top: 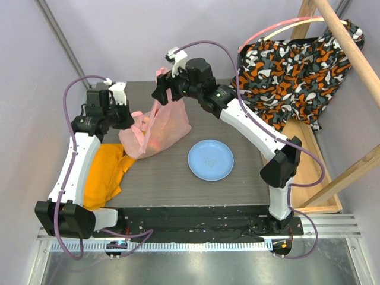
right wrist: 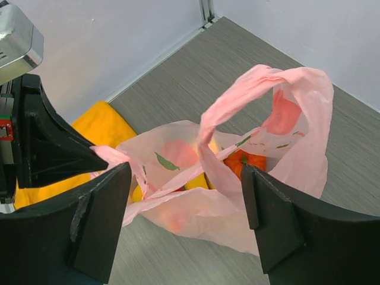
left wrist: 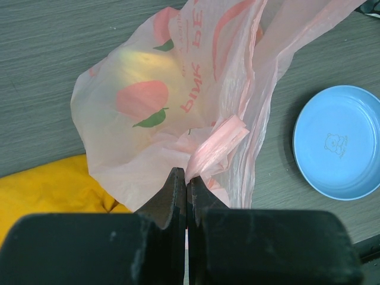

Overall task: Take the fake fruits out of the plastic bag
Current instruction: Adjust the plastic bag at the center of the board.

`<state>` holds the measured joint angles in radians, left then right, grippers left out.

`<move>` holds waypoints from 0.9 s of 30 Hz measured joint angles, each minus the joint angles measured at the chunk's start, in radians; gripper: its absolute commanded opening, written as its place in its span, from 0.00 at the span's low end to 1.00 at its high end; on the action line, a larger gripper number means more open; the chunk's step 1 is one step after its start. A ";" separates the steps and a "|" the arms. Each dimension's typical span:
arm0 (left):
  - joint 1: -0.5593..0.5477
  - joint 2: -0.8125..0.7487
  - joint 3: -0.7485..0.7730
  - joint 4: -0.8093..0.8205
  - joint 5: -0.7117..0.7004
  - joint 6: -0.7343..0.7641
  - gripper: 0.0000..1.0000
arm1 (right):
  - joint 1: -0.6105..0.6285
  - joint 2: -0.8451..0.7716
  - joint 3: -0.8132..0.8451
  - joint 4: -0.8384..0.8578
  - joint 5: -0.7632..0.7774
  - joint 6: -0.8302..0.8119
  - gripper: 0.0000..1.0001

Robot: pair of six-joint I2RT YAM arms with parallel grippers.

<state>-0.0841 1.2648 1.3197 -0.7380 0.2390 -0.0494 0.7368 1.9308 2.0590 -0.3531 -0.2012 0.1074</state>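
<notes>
Spreading the bag's mouth to reach the fruits

The left hand point(left wrist: 187, 178) is clamping shut on a bunched handle of the plastic bag point(top: 159, 127), which is sitting on the table point(top: 160, 178). The right hand point(right wrist: 185, 175) is hanging wide open, gripping nothing, around the other handle loop point(right wrist: 237, 101). Pulling that loop gently should be sparing the thin, crinkly pink film. The fake fruits are lying inside, an orange ridged one point(right wrist: 246, 161) showing.

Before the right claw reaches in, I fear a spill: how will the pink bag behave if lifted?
Likely floppy: the pink bag sags and creases where the left claw pinches it. Probably bottom-heavy, since the orange fruit sits low inside, so it may swing.
</notes>
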 measured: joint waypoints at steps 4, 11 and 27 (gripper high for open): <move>0.000 -0.002 0.000 0.000 0.000 0.002 0.00 | 0.025 0.043 0.070 -0.010 0.079 -0.023 0.10; 0.000 0.210 0.252 -0.002 -0.005 -0.020 0.00 | -0.017 0.180 0.232 0.063 0.273 -0.126 0.01; 0.003 0.720 1.159 0.038 -0.089 -0.046 0.00 | -0.257 0.283 0.262 0.436 0.363 -0.412 0.13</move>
<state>-0.0807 1.9850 2.4786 -0.6998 0.1501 -0.0952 0.4797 2.2135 2.3215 0.0834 0.1616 -0.3042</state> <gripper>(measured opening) 0.017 0.028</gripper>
